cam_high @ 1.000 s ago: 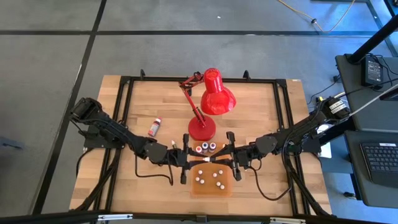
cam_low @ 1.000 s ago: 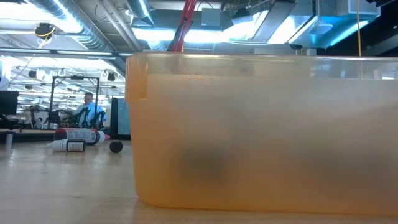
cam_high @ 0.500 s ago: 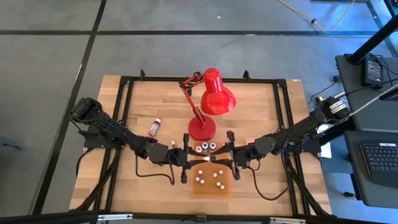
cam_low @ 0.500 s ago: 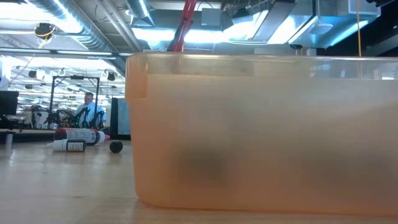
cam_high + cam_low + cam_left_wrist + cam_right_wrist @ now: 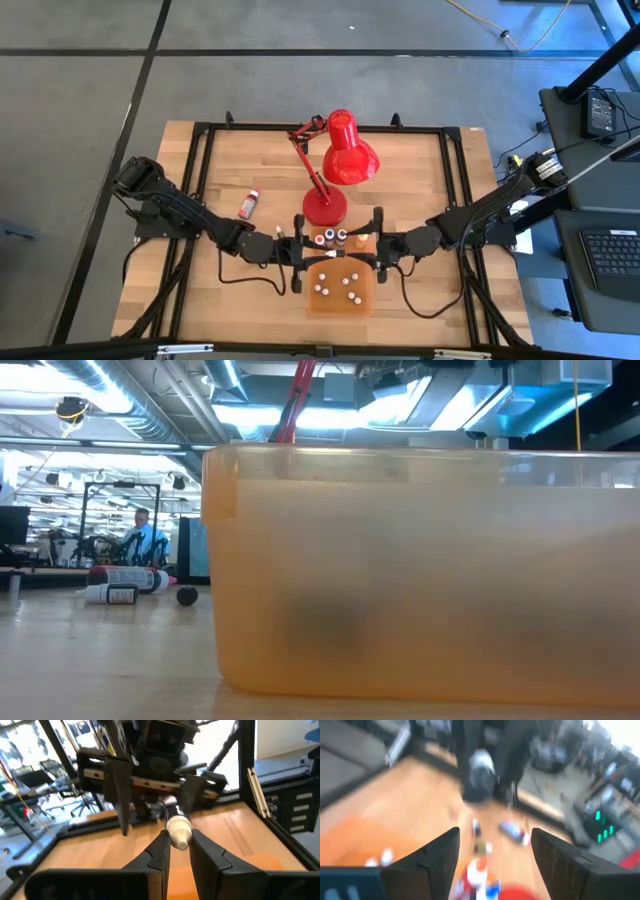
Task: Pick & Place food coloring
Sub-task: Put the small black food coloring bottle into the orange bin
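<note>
Across the lower middle of the high view, the wooden tabletop carries everything. The red desk lamp stands above centre. The orange tray sits at lower centre, and its wall fills the low view.

Both arms meet over the upper part of the tray. The left claw comes in from frame left and the right claw from frame right, so the two face each other tip to tip.

The left claw is clenched on one food coloring bottle. Its white cap pokes out between the fingertips. The long axis looks roughly in line with the fingers, though the body is mostly hidden, so the exact tilt is unclear.

The right claw is released, fingers spread wide with nothing between them.

Key relation: the held bottle is over the upper middle of the tray, so the left claw's fingertips already reach over the tray in the high view. The left arm is the one carrying, so I judge the next move to be a drop.

Several loose bottles already lie inside the tray. A small standing cluster waits between the two claws, at the foot of the lamp base. It is about equally near to both, and the empty right claw looks free for it.
</note>
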